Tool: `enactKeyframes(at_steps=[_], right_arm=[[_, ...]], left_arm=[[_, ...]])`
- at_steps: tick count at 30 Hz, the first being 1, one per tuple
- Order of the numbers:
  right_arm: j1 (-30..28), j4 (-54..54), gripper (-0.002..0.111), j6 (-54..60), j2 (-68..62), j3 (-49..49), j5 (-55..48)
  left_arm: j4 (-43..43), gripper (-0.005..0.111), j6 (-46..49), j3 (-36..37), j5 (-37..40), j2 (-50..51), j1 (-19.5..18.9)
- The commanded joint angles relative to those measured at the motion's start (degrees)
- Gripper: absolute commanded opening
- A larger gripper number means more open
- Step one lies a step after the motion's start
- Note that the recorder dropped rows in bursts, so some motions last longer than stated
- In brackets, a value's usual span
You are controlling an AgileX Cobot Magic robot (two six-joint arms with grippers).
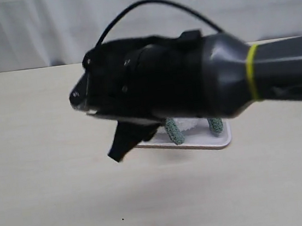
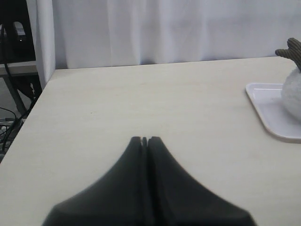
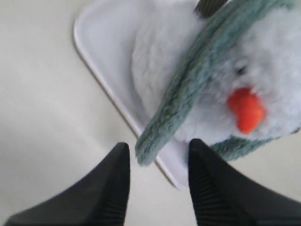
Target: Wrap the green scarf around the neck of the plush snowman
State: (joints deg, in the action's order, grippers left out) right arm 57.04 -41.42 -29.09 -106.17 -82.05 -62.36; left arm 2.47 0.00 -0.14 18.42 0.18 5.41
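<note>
The right gripper (image 3: 159,145) is moving and closing beside the loose end of the green scarf (image 3: 188,94), which hangs off the plush snowman (image 3: 155,61) past the tray (image 3: 101,28) edge, so a finger snagging it could drag the apparently loose wrap off; the left gripper (image 2: 145,139) is clenched, empty.

Pale wooden table (image 1: 41,203), white curtain (image 1: 30,28) behind, soft even light
</note>
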Motion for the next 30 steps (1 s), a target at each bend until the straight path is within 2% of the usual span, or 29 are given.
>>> enactKeyframes(at_steps=[1, 2, 6, 11, 15, 22, 30], right_arm=[[-1.26, -1.10, 0.012, -7.68, 6.07, -1.63, 10.99], [-2.16, 0.21, 0.004, -8.14, 6.73, -2.34, 13.88], [-7.96, 10.45, 0.004, -5.30, 5.85, -7.13, 15.56], [-16.99, 25.44, 0.004, 4.89, -0.07, -15.23, 8.38], [-19.43, 24.34, 0.004, 5.84, -5.59, -20.17, 4.15], [-19.58, 22.51, 0.004, 5.84, -12.22, -25.18, 4.64], [-19.58, 21.00, 0.004, 5.84, -16.17, -25.90, 2.83]], left_arm=[[-0.16, 0.000, 0.00, 0.14, -0.75, -0.18, -0.13], [-0.16, 0.000, 0.00, 0.14, -0.75, -0.18, -0.13], [-0.16, 0.000, 0.00, 0.14, -0.75, -0.18, -0.13], [-0.16, 0.000, 0.00, 0.14, -0.75, -0.18, -0.13], [-0.16, 0.000, 0.00, 0.14, -0.75, -0.18, -0.13], [-0.16, 0.000, 0.00, 0.14, -0.75, -0.18, -0.13], [-0.16, 0.000, 0.00, 0.14, -0.75, -0.18, -0.13]])
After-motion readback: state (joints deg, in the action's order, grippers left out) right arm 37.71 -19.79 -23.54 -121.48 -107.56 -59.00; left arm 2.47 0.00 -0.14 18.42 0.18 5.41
